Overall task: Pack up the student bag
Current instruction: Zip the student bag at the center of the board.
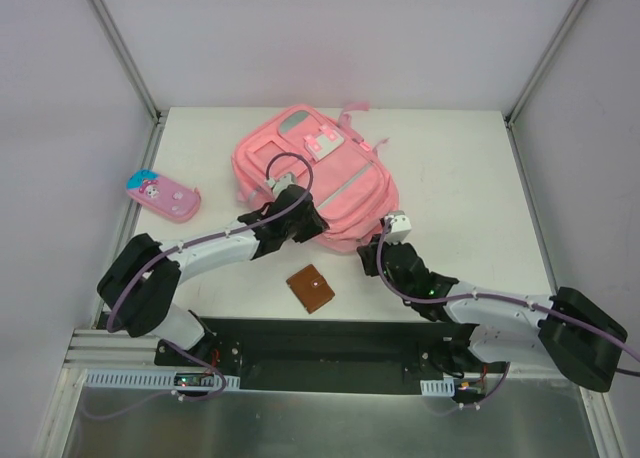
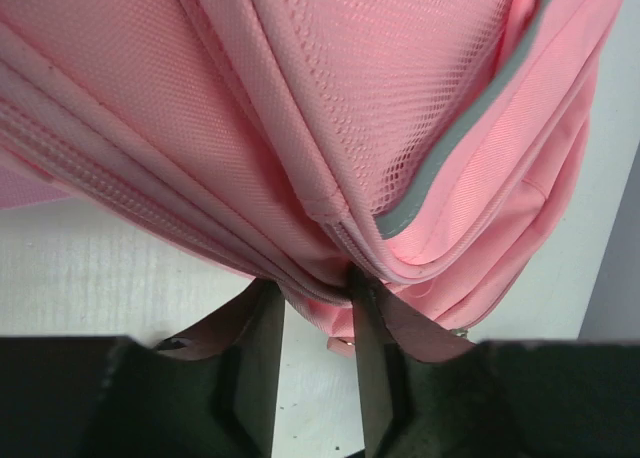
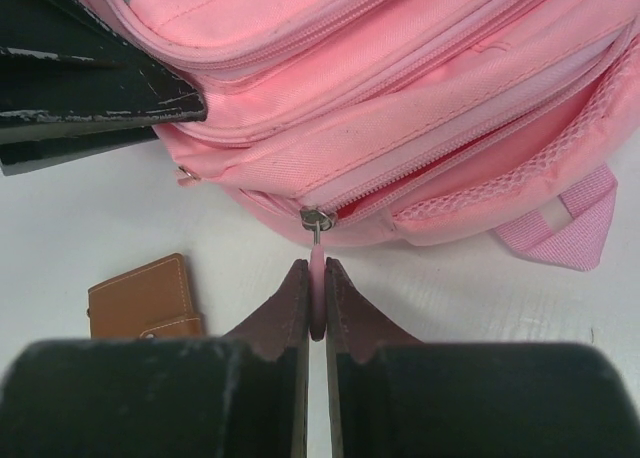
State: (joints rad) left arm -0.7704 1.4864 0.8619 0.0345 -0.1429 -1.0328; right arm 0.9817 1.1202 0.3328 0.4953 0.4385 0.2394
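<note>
A pink student bag lies on the counter. The left end effector pinches its near edge, directly ahead. The right end effector clenches its zipper pull, with the bag just beyond.

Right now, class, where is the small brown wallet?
In the top view, the brown wallet lies flat on the table, near the middle, just on the robot's side of the student bag and apart from it.
</note>
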